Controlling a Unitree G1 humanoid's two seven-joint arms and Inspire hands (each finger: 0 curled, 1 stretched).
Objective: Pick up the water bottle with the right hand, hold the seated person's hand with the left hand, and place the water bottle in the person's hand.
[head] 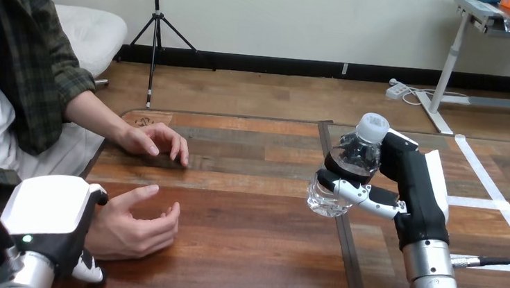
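Observation:
A clear water bottle [351, 166] with a white cap is lifted off the table at the centre right, tilted, with my right hand [402, 181] shut on it, fingers and thumb curled round its body. At the lower left my left hand [47, 220] lies against the back of the person's nearer hand [135, 225], which is turned palm inward with curled fingers. My left fingers are still open, not yet closed round that hand. The person's other hand [151, 140] is held with curled fingers farther back.
The wooden table [242, 254] has a dark seam running front to back under the bottle. The person sits at the left side, with a forearm [95, 112] reaching over the table's far left corner.

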